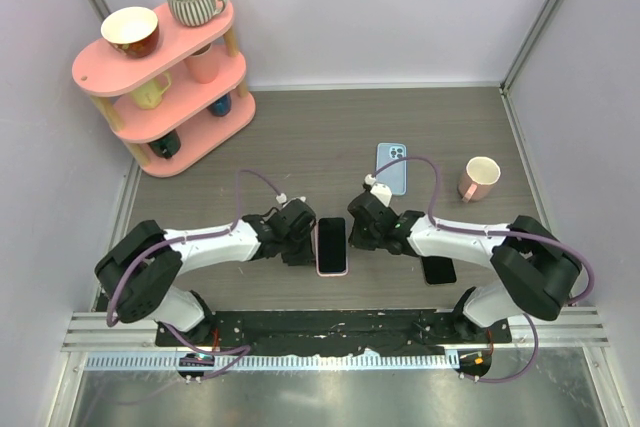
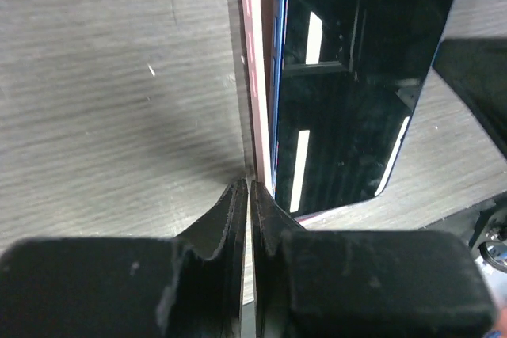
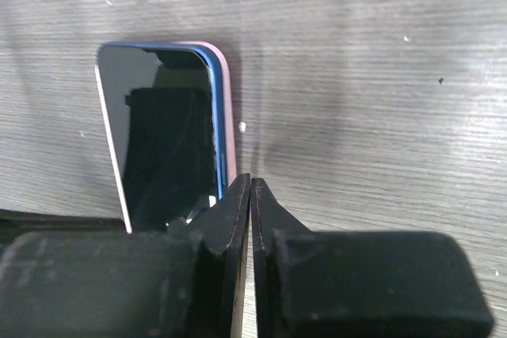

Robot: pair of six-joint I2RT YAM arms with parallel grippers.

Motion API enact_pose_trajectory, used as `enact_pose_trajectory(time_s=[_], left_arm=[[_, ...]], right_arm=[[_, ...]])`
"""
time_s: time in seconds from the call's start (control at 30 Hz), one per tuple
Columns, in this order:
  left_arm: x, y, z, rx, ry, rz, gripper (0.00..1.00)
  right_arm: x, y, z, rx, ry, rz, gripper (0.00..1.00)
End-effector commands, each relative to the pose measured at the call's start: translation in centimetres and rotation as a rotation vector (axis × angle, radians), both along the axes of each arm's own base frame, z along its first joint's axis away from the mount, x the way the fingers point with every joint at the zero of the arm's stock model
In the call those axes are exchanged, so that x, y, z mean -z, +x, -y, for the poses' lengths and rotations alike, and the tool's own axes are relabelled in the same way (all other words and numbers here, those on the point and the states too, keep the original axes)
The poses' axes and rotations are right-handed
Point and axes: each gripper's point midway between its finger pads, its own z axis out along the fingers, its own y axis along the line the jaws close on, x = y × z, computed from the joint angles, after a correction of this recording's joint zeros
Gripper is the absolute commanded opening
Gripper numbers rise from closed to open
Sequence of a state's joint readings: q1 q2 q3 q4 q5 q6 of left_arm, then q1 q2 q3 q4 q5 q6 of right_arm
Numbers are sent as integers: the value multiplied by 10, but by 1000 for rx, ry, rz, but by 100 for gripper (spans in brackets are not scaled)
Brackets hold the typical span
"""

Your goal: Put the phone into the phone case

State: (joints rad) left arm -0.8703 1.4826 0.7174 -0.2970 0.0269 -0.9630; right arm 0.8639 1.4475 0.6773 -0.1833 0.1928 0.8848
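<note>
The phone (image 1: 331, 244) lies screen up just below the middle of the overhead view, on the wooden surface (image 1: 300, 137), and it lies on the pink phone case (image 2: 252, 77), not yet pressed in, with the rim showing mainly along its left and bottom edges from above. The main step of the task therefore looks unfinished; what is left, in my judgement, is pressing the edges fully home. In the left wrist view the phone's blue side shows as a strip standing beside the pink wall along the long edge. In the right wrist view the blue corner peeks out inside the pink corner at the upper left of the frame. It may be that the phone rides slightly proud of the case there, though the steep angle makes that hard to tell. The left gripper (image 2: 248, 189) is clenched with nothing between its fingers, its tips set against the case's long edge at the left of the phone in the overhead view. The right gripper (image 3: 249, 182) is likewise clenched and empty, its tips at the opposite long edge. Neither holds the phone; both flank it closely, as if to squeeze or push the rim down. Pressing the phone in on each side would finish the job.
</note>
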Motion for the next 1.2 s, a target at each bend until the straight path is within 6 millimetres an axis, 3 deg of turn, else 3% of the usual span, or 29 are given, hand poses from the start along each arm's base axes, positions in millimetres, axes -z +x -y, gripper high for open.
enact_pose_trajectory(time_s=[0.0,0.23,0.37,0.57,0.7,0.87,1.17], left_arm=[[-18,2,11,-50,-97,41,10],[-8,21,-10,-76,-5,65,11],[-10,48,-4,-119,-57,86,12],[-10,63,14,-98,-102,66,11],[-5,68,16,-112,-101,51,11],[0,69,17,-127,-122,37,11],[3,70,22,-134,-143,22,11]], right_arm=[[-20,18,-7,-12,-27,71,9],[-24,21,3,-25,-87,101,10],[-24,39,11,-13,-179,153,10],[-29,60,2,-30,-220,173,10],[-27,69,-5,-35,-223,179,10],[-19,65,-29,-90,-120,155,10],[-19,58,-29,-87,-72,150,9]])
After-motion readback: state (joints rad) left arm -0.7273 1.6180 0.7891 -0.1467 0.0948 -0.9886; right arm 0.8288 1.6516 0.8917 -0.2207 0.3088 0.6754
